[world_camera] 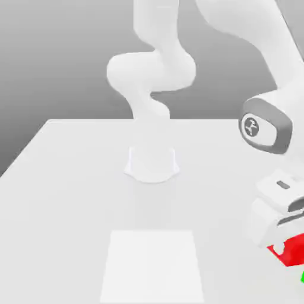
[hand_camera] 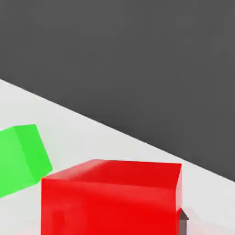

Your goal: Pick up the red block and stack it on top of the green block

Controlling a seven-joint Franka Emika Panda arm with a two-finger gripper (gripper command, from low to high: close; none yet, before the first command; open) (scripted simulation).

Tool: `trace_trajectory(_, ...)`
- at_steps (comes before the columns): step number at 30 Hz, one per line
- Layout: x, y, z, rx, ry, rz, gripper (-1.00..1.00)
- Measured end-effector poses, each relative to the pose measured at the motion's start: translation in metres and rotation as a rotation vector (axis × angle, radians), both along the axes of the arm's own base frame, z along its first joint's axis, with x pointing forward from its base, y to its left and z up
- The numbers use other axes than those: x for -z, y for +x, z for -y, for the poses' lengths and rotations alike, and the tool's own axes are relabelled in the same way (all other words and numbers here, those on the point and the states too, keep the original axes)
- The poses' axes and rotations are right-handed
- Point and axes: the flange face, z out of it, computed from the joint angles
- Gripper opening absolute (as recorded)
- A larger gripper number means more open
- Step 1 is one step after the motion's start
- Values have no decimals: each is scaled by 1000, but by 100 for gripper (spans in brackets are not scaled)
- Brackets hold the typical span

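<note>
gripper (world_camera: 284, 240) at the near right edge of the exterior view, jaws narrowed onto the red block (world_camera: 290, 250), which sits tilted between them just under the white hand. green block (world_camera: 302, 276) shows as a sliver just below and to the right of the red one; in the hand view it (hand_camera: 20, 158) lies just beside the red block (hand_camera: 110, 197). pale white table (world_camera: 71, 196) spreads leftward and far, with a lighter rectangle (world_camera: 153, 264) near the middle, against a grey backdrop.
</note>
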Motion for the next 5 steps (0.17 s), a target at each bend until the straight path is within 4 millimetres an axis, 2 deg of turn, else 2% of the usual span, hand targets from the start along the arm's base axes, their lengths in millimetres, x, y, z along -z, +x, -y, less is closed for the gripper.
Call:
trace_trajectory(1,16,-4,-11,-30,0,1,-100)
trace_trajectory(2,24,-7,-16,-46,0,1,100)
trace_trajectory(5,24,-7,-16,-46,0,1,100)
